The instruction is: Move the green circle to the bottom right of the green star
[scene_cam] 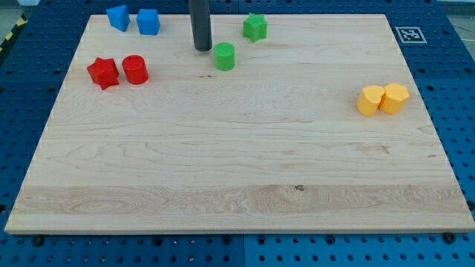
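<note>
Camera view, my tip [202, 49] just left of green circle [225, 56], no jaws, no legible writing

Pale wooden board [237, 178] carries two blue, two red, two green, two yellow blocks.

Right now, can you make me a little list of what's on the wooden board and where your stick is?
board: wooden table top
my tip: just left of the green circle, small gap
green circle: lower left of the green star
green star: near the view's top
blue blocks: two, top left
red blocks: star and circle, close together
yellow blocks: two, touching, right side
</note>
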Motion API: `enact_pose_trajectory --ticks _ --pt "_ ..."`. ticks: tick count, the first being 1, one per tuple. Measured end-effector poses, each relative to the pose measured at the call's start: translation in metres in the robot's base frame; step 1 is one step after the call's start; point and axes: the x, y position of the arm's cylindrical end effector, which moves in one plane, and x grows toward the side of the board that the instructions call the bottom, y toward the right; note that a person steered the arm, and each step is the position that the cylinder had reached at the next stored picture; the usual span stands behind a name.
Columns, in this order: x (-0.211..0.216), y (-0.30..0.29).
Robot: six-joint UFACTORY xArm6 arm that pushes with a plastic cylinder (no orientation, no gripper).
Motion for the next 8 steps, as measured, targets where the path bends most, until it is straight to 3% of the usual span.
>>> enact_pose_trajectory --ticks 5,8 --pt "0.032 0.007" --pt "0.037 0.044"
